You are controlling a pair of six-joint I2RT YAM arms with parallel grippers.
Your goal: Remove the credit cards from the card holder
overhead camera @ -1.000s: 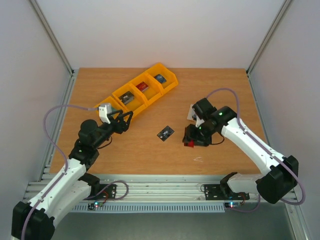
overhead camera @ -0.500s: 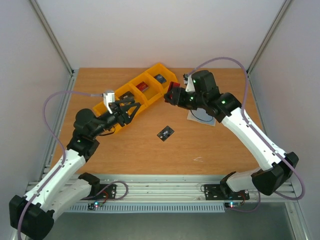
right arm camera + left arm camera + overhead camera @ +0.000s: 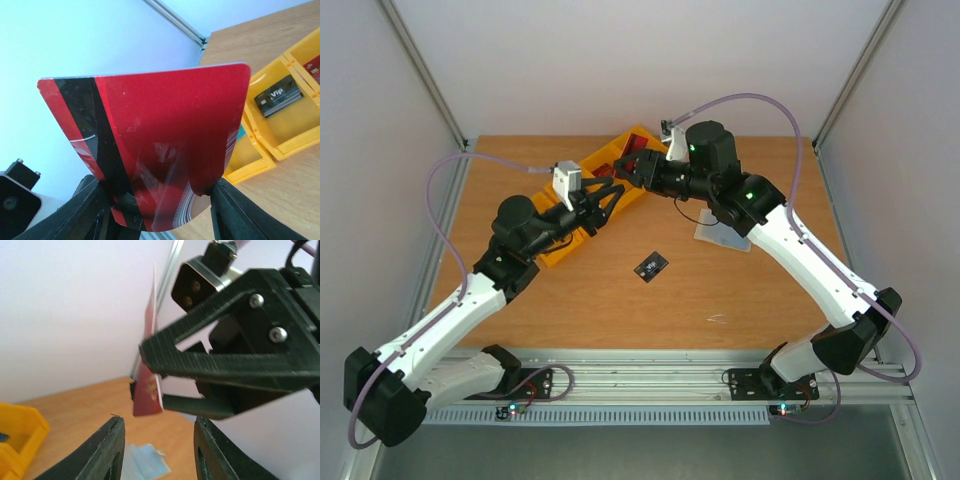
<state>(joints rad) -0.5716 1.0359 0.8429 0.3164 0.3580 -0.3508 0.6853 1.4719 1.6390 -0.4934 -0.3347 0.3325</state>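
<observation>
Red card (image 3: 165, 145) near apparently "VIP" card (image 3: 278, 96)

Red card (image 3: 160, 135) with black stripe, pinched upright in the right claw (image 3: 634, 170), black card (image 3: 651, 265) flat on table (image 3: 570, 300), well clear of that claw, pale grey holder (image 3: 725, 237) flat, also apart from it

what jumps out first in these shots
The red card is pinched in the right end effector, held up near the yellow bins. The left end effector faces it, jaws apart and empty. A black card lies flat at the middle of the table.
</observation>
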